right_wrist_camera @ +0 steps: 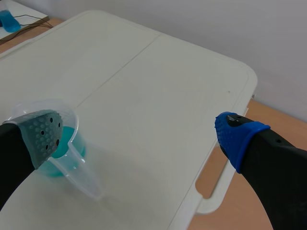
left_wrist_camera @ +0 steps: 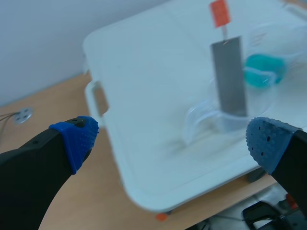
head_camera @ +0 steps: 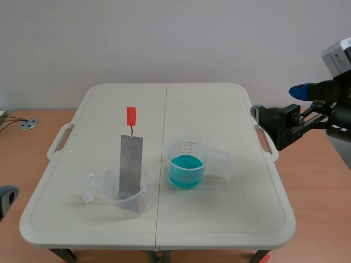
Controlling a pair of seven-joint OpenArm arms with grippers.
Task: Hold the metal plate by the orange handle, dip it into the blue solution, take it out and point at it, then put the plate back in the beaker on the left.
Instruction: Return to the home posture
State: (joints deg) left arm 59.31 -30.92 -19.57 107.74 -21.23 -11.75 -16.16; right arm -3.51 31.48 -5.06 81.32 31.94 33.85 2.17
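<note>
1. The left gripper (left_wrist_camera: 169,139) is spread wide, with one blue pad (left_wrist_camera: 76,139) on each far-apart finger. It hangs off the table's near left corner, over the wooden surface (left_wrist_camera: 72,105). In the scene view only a dark sliver of this arm shows at the picture's edge, too little to make out.
2. Ahead of it stands the left beaker (left_wrist_camera: 225,120). It is clear plastic and blurred, so its wall and side handle are hard to trace.
3. The metal plate (left_wrist_camera: 230,76) stands in that beaker, leaning on the rim, and its lower end shows only through the plastic. The orange handle (left_wrist_camera: 220,13) rises from its top on a thin wire. Neither gripper touches it.
4. Beyond the plate, the blue solution (left_wrist_camera: 261,72) is a teal smudge in this view.
5. The right gripper (right_wrist_camera: 140,136) is also spread wide, with one grey-green pad (right_wrist_camera: 45,134) and one blue. In the scene view it hangs raised beyond the table's right edge, and its arm is cut off by the border.
6. The finger with the grey-green pad hides part of the right beaker (right_wrist_camera: 76,163), which holds the blue solution.
7. Both beakers stand near the front of the white table (head_camera: 219,109), just apart from each other.
8. At the far corner in the right wrist view lies a blue thing (right_wrist_camera: 7,19), cut off and unidentifiable.
</note>
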